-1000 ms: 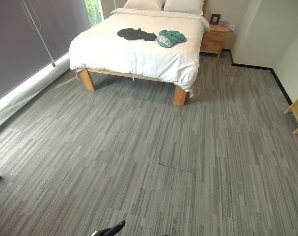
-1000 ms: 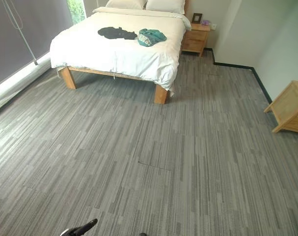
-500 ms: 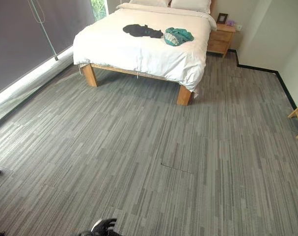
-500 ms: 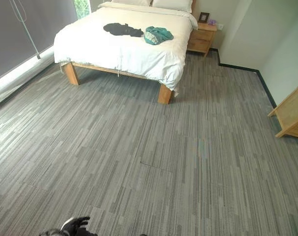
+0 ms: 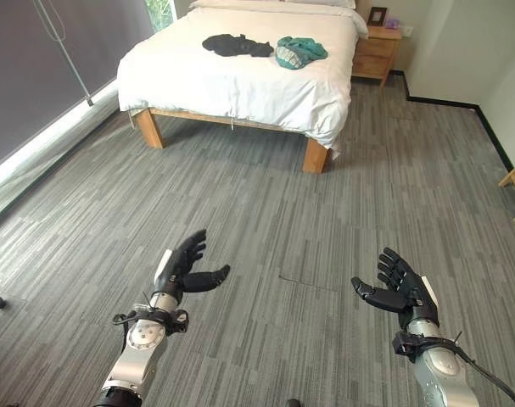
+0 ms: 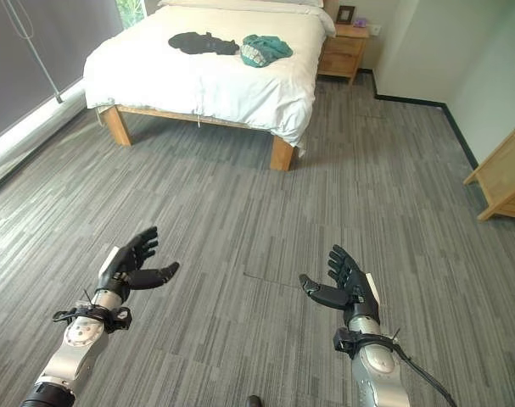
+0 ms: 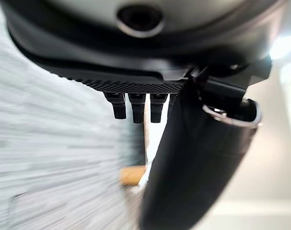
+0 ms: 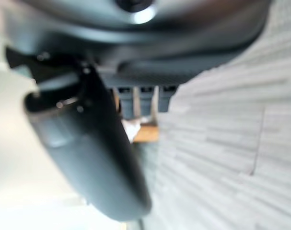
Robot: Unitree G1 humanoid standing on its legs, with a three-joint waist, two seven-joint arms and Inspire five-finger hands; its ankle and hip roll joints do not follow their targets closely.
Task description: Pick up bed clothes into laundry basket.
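- Grey striped floor (image 5: 265, 212) runs from the robot to a wooden-legged bed (image 5: 240, 80) by the window; nightstand (image 5: 377, 52) beside the bed.
- Task items: dark garment (image 5: 233, 45) and teal garment (image 5: 298, 52) lie crumpled on the white cover, just beside each other, well apart from both hands.
- Left robot hand (image 5: 187, 264) raised over the floor, fingers spread, holding nothing.
- Right robot hand (image 5: 397, 284) likewise spread and empty.
- Judgement: open hands suit an approach stage; the clothes are out of reach, so walking to the bed comes first.
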